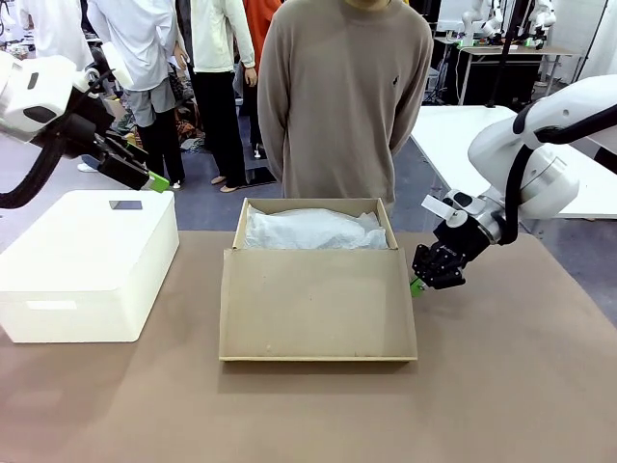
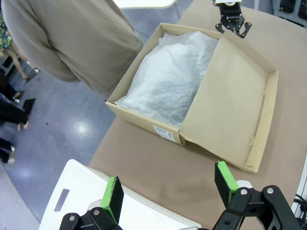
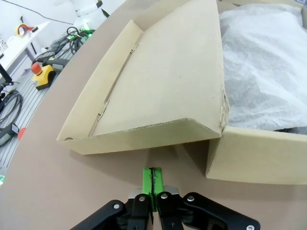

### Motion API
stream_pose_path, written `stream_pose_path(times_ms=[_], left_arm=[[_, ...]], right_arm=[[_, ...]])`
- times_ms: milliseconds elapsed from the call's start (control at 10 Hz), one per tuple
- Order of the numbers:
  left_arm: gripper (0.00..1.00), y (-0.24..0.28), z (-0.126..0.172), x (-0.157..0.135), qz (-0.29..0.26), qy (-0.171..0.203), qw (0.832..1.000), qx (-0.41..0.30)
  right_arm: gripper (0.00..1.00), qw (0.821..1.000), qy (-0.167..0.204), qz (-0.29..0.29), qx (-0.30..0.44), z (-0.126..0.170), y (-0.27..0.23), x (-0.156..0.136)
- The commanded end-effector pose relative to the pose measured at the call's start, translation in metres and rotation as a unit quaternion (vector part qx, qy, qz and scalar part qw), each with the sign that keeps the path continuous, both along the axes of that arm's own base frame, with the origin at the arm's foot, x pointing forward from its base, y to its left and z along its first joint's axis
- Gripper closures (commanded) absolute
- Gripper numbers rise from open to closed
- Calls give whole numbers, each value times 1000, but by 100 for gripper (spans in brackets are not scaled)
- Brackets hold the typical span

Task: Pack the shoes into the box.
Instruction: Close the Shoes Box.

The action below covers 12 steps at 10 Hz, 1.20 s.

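Front view: brown tabletop point(image 1: 501, 386), busy room.

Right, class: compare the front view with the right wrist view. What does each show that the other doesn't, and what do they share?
Front view alone: the person behind the table, the white box at left, and the open left gripper raised above it.

Right wrist view alone: a yellow unit with a red button and cables on a grooved metal surface beside the table.

Both: the box with its lid folded open toward the robot, the white tissue inside, and the shut right gripper by the box's corner.
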<state>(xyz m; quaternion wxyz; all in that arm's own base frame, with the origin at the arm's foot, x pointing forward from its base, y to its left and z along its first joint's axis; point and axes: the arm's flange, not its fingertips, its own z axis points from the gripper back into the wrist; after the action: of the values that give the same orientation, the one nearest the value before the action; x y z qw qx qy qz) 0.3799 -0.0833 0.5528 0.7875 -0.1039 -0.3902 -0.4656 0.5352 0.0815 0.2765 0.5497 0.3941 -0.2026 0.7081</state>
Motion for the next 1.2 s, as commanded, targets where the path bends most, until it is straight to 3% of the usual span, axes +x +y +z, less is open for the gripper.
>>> stream_pose_path(times_ms=[0, 500, 1100], left_arm=[[0, 0, 0, 1, -2, -2, 1000, -6], [0, 0, 0, 1, -2, -2, 1000, -6], [0, 0, 0, 1, -2, -2, 1000, -6]], right_arm=[[100, 999, -35, 4, 26, -10, 5, 1], [100, 998, -21, 26, 49, -15, 20, -8], [100, 994, 2, 57, 91, 4, 20, -24]])
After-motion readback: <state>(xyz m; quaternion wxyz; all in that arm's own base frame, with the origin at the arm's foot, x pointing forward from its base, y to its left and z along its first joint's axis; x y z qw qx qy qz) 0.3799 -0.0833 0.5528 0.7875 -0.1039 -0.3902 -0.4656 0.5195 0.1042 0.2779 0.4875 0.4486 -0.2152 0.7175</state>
